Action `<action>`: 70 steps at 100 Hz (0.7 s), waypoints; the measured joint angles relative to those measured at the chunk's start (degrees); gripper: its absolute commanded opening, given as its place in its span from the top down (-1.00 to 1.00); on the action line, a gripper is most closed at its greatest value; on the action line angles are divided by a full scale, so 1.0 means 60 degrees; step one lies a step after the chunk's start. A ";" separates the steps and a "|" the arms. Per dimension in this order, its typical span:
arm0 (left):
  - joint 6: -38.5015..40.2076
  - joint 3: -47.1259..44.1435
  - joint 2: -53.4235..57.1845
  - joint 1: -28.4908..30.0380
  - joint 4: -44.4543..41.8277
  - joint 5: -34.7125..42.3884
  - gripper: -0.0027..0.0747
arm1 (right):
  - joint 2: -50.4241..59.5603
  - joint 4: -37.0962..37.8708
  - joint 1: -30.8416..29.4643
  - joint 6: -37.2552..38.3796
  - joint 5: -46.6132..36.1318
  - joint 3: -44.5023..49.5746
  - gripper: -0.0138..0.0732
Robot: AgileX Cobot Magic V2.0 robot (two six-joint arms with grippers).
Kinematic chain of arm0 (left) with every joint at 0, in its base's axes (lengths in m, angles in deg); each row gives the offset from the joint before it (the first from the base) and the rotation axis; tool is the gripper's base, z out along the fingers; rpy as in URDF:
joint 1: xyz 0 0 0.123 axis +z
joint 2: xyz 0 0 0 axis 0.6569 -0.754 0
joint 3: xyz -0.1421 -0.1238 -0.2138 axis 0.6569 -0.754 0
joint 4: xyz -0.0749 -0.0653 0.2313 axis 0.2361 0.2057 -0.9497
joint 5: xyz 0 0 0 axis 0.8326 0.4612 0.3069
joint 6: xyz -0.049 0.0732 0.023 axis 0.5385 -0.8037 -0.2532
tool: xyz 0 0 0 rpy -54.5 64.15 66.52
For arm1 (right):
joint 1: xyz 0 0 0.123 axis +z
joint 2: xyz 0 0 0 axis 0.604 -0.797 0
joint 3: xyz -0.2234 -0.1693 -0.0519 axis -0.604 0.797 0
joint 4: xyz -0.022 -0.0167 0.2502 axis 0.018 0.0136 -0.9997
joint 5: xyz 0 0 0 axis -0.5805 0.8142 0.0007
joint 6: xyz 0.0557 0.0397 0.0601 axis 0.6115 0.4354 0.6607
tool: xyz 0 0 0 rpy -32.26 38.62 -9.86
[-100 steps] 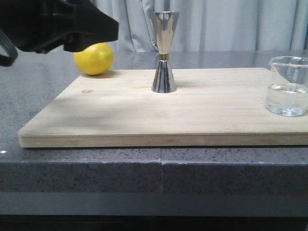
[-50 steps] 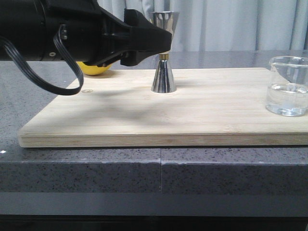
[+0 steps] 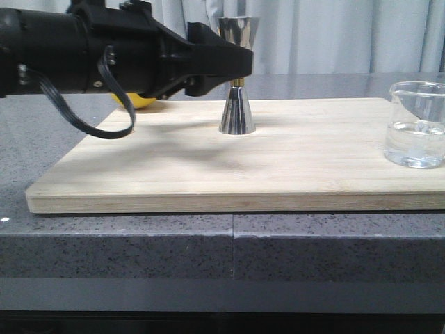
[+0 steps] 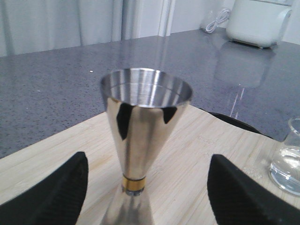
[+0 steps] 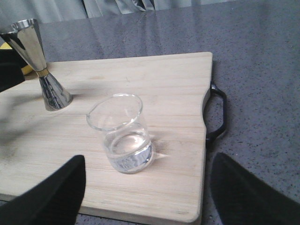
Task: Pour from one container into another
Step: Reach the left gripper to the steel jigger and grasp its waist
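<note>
Now — left end effector (image 4: 145, 187) partly open around jigger (image 4: 140, 136).

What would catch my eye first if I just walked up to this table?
Probably the shiny steel jigger standing upright mid-way along the wooden cutting board, with the black left gripper open on either side of it. Next, the glass beaker of clear liquid at the board's right end, and a lemon half hidden behind the arm.
</note>
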 measured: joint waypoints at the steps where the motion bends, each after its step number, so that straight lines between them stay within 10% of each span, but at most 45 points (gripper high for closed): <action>1: 0.0044 0.0022 -0.0022 0.0000 -0.0052 0.0000 -0.33 | 0.0000 0.0000 0.0000 0.0000 0.0000 0.0000 -0.47; 70: 0.0609 0.0977 -0.1084 0.0000 -0.0865 0.0243 -0.19 | 0.0000 0.0148 0.0000 0.0000 -0.0061 0.0000 -0.47</action>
